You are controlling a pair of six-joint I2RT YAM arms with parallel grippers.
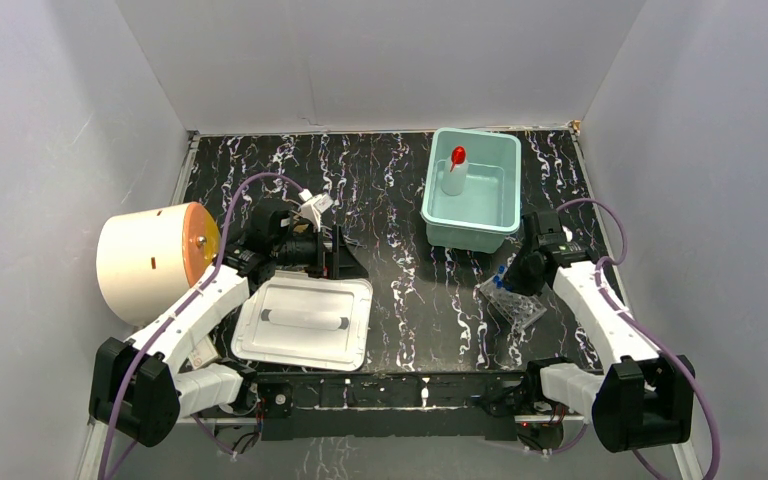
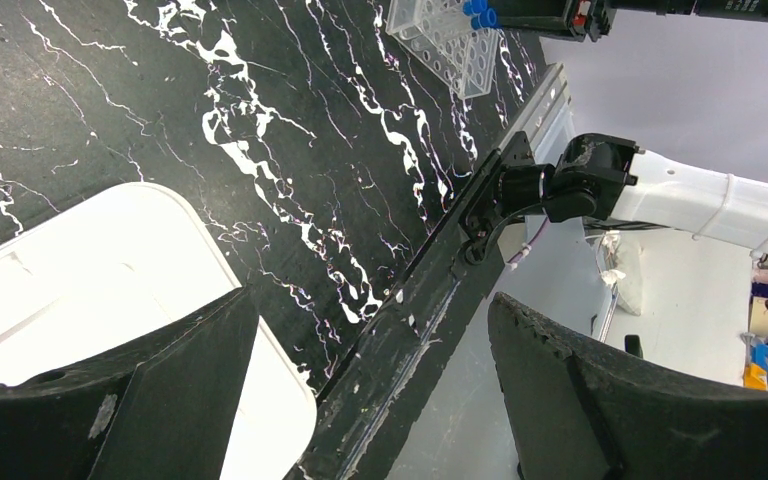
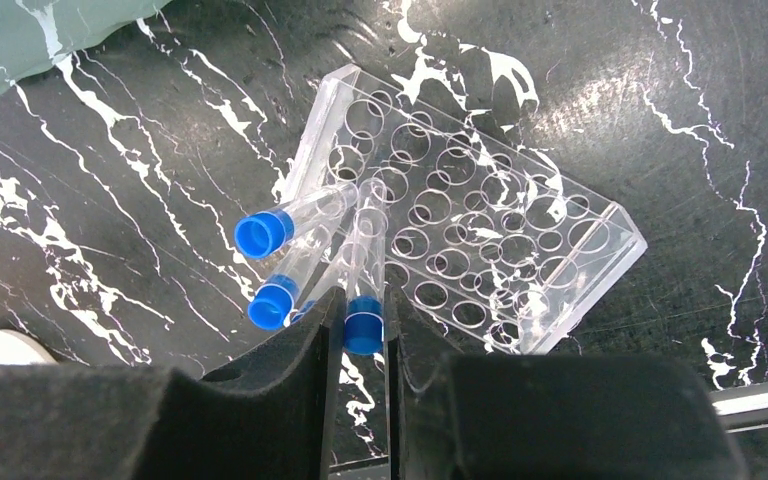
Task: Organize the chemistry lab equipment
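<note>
One blue-capped tube (image 3: 368, 240) between the right fingers (image 3: 290, 390)

Top view: the clear rack (image 1: 518, 310) sits on the bench (image 1: 410, 300), near the teal bin (image 1: 465, 235) holding the squeeze bottle (image 1: 454, 170). Left wrist view: the left fingers (image 2: 190, 400) are spread wide, empty. Right wrist view: the right fingers flank the tube's cap; whether they pinch it already, I cannot tell. Its long axis runs from the cap, towards the camera, away into the rack. The round cap may slip, or the neighbour tubes (image 3: 315, 207) get dragged out.
</note>
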